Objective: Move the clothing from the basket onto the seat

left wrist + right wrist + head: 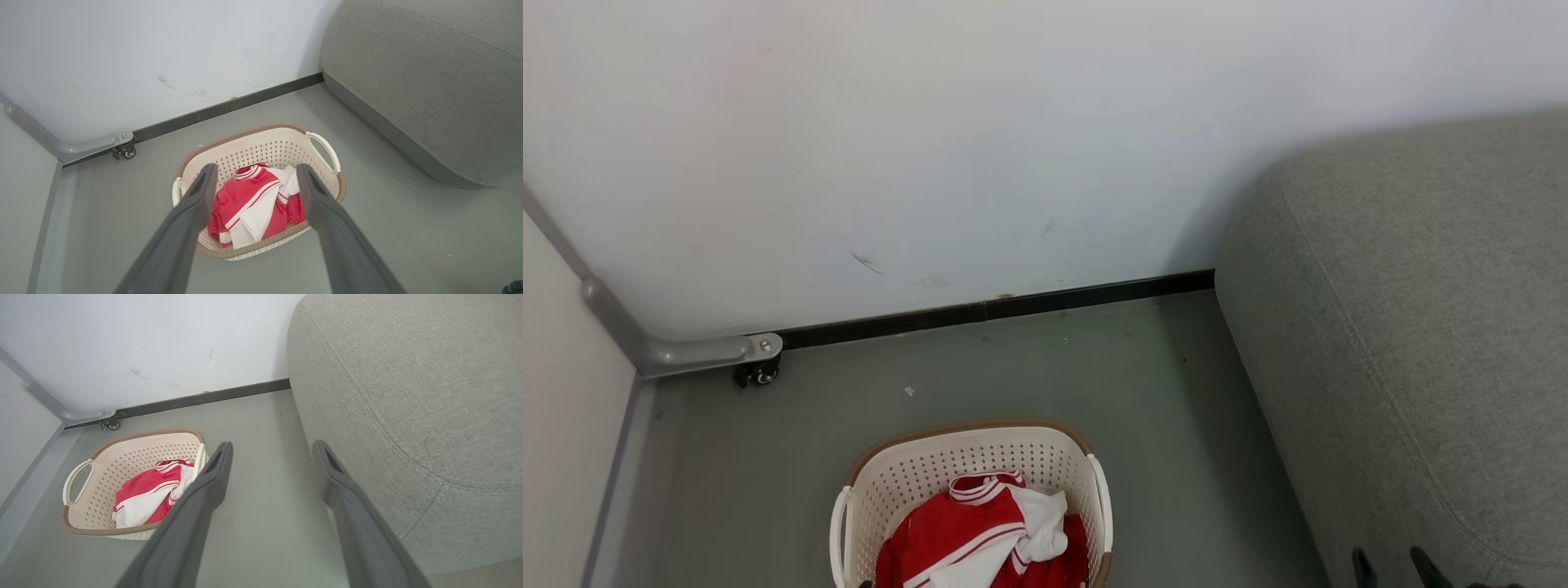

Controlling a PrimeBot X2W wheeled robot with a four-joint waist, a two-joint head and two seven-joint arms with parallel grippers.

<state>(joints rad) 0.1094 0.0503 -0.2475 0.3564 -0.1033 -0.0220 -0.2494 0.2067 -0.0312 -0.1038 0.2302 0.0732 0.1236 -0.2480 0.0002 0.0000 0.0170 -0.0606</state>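
The clothing (980, 535), bright red with white panels and stripes, lies bunched in the cream basket (907, 474) on the floor at the bottom middle of the head view. My left gripper (254, 170) hangs above the basket (265, 147), open, its fingers framing the clothing (249, 200) without touching it. The grey seat (1421, 327) fills the right side. My right gripper (271, 449) is open over the floor between the basket (122, 457) and the seat (408, 396); its fingertips (1364, 563) peek in at the lower right of the head view.
A white wall with a black skirting strip (1013, 306) runs behind the basket. A grey metal frame with a small castor (758, 374) stands at the left corner. Grey floor (1135, 392) lies between basket and seat.
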